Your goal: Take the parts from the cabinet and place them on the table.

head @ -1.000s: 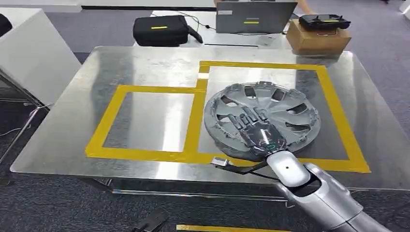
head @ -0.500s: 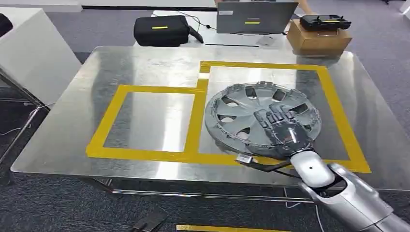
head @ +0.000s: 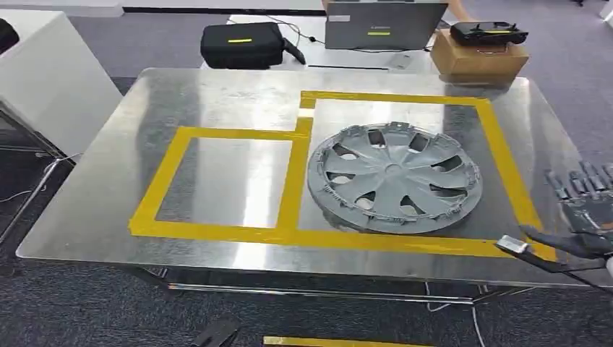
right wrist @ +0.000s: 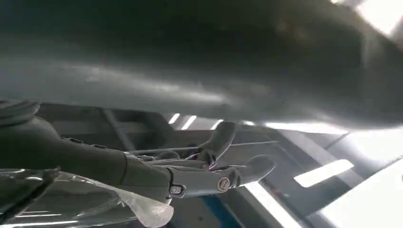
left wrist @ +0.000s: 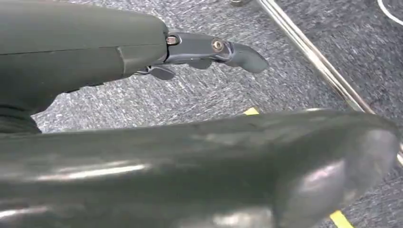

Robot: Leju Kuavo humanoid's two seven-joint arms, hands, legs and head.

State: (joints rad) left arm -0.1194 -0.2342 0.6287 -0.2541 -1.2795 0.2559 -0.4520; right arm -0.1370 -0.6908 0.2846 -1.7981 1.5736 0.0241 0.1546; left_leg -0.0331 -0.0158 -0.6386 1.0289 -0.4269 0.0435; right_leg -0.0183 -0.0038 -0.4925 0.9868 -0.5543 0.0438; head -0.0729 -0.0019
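Wheel cover [head: 394, 178]: lies flat on the bench [head: 217, 94], centre-right of the head view, inside the larger right-hand box of yellow tape [head: 293, 181]. Nothing touches it. Its lower rim sits just beside the tape line along the bench's near side.

Right hand [head: 582, 210]: at the right edge of the head view, over the bench's right border and well apart from the wheel cover. Its fingers [head: 571, 181] are spread and hold nothing; the right wrist view also shows them loosely extended.

Left hand [left wrist: 142, 52]: in the left wrist view it hangs over carpet beside a metal bench leg, fingers [left wrist: 214, 47] stretched out and gripping nothing.

Task stage: by my reading, this part is placed and the hand is free of it.

Risk, cable: a thin dark cable with a small silver end [head: 515, 246] trails by the right hand across the bench's lower-right corner. If the arm swings back low, that cable could snag on the bench edge.

Risk, nudge: a low sweep of the hand leftward across the bench could catch the cover's raised rim clips and slide it over the tape.

Risk, surface: the bench looks like polished metal, so the light plastic cover would probably skate at a slight push.
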